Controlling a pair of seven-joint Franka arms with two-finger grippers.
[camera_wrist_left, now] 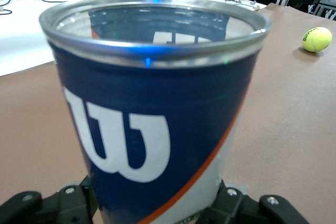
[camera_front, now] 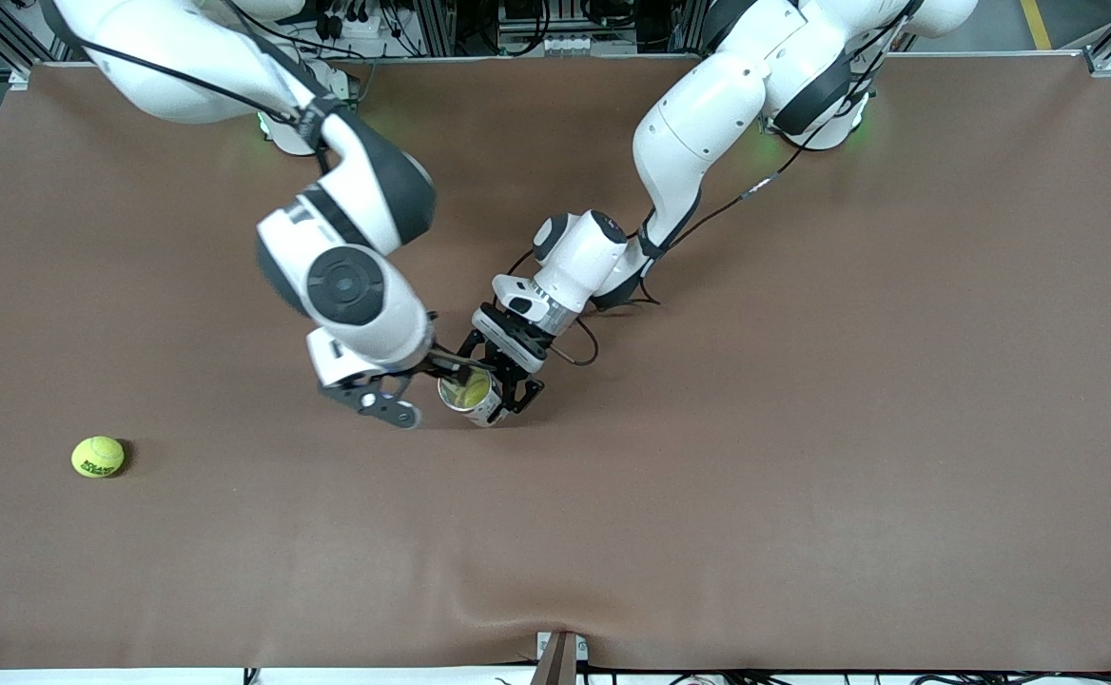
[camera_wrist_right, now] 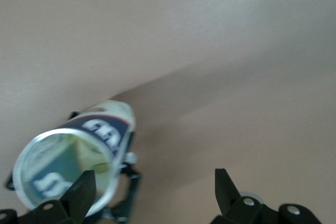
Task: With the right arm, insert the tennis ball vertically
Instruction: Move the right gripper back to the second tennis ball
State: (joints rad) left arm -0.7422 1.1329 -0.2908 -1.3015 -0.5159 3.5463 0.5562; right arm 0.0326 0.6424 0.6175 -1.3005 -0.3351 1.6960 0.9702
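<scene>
Left gripper [camera_front: 498, 395] is clamped on a cylindrical tennis ball can [camera_front: 468, 392], held upright on the brown table mat [camera_front: 803, 476]. The can has a blue wrap with a large white "W" logo [camera_wrist_left: 118, 142], an orange stripe and a metal rim; yellow shows inside its open mouth. Right gripper [camera_front: 380, 404] hangs just beside the can, fingers [camera_wrist_right: 81, 195] spread wide, holding nothing. A fuzzy yellow tennis ball [camera_front: 97, 457] lies well apart from the can, toward the right arm's end of the table.
</scene>
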